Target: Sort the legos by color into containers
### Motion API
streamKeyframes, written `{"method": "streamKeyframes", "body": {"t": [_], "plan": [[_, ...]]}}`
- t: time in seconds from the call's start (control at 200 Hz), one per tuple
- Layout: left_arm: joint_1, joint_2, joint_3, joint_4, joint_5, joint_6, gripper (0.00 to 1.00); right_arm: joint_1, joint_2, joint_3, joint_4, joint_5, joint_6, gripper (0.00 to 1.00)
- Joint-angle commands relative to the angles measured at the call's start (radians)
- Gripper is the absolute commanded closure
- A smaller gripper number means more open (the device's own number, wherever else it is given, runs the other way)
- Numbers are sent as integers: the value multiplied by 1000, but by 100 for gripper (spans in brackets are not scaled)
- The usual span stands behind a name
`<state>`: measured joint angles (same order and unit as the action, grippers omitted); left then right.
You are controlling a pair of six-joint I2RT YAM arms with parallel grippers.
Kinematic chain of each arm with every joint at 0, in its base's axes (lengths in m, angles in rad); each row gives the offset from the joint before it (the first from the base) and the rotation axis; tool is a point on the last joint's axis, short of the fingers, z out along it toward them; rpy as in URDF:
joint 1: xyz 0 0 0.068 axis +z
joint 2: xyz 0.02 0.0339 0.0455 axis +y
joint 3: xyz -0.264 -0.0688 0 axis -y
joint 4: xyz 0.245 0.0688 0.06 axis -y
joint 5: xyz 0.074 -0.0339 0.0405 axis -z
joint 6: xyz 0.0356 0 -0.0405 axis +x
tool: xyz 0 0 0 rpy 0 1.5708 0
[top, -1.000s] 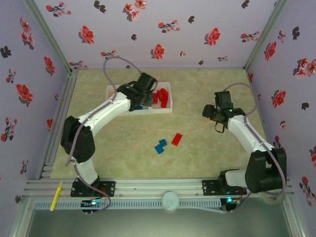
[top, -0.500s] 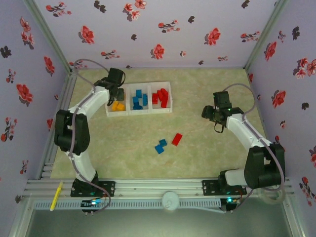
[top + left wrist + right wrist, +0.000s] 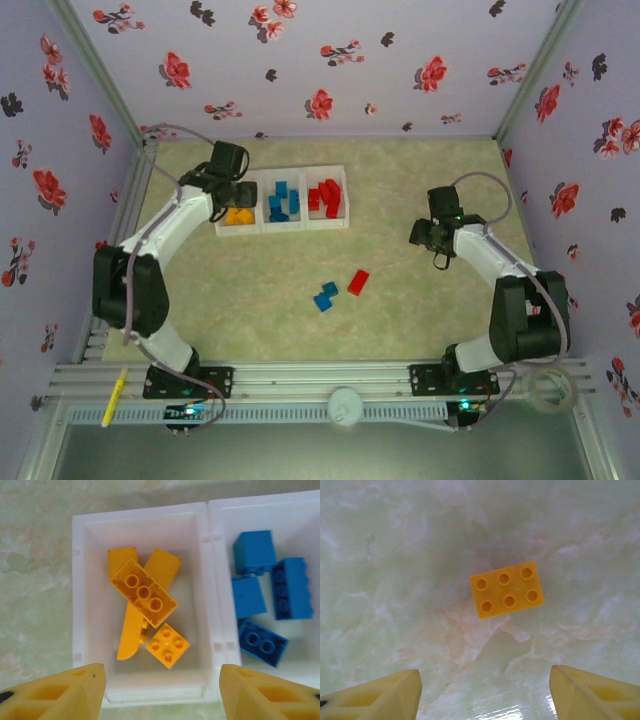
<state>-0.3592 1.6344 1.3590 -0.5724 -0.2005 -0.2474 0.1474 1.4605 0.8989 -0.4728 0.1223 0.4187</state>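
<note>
The white tray of containers (image 3: 282, 229) lies at the back left. Its left compartment holds yellow-orange legos (image 3: 237, 214), the middle one blue legos (image 3: 283, 203), the right one red legos (image 3: 328, 197). My left gripper (image 3: 232, 192) hovers open over the left compartment. The left wrist view shows several yellow bricks (image 3: 145, 592) and a square one (image 3: 167, 644) inside, with nothing between the fingers (image 3: 60, 692). My right gripper (image 3: 420, 233) hangs open above a yellow-orange six-stud brick (image 3: 507, 589) lying flat on the table. That brick sits ahead of the fingers (image 3: 595, 692), apart from them.
A red brick (image 3: 358, 282) and two blue bricks (image 3: 324, 296) lie loose on the table's middle, between the arms. The blue bricks (image 3: 260, 600) fill the compartment beyond the dividing wall (image 3: 212, 580). Flowered walls enclose the table on three sides.
The left arm swung left from the tray's middle to above the yellow compartment, and its jaws opened. The right gripper stayed nearly in place and opened wider.
</note>
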Motion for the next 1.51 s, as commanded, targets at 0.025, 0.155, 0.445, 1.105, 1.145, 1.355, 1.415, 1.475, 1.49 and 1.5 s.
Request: {"method": "streamKeyframes", "body": {"t": [0.025, 0.155, 0.445, 1.105, 1.145, 1.355, 1.415, 1.475, 1.49, 1.5], "plan": [[-36, -92, -58, 3, 72, -39, 34, -17, 49, 44, -42, 63, -18, 26], [-75, -145, -103, -5, 88, -58, 34, -27, 83, 56, -29, 64, -27, 24], [-104, -233, -168, -18, 89, -81, 32, -77, 182, 123, -30, 27, -79, 21], [-110, -281, -206, -27, 73, -76, 31, -101, 346, 235, -23, -81, -144, 27], [-110, -281, -206, -28, 72, -75, 31, -101, 350, 236, -23, -82, -146, 28], [-110, -293, -212, -30, 67, -73, 31, -101, 373, 248, -27, -89, -151, 35], [-110, -297, -214, -31, 67, -73, 31, -101, 378, 253, -31, -91, -153, 39], [-111, -300, -215, -33, 67, -73, 31, -101, 381, 257, -37, -95, -159, 44], [-110, -300, -215, -34, 67, -73, 31, -101, 381, 260, -39, -96, -159, 46], [-110, -302, -215, -34, 66, -73, 31, -101, 381, 262, -40, -96, -161, 47]]}}
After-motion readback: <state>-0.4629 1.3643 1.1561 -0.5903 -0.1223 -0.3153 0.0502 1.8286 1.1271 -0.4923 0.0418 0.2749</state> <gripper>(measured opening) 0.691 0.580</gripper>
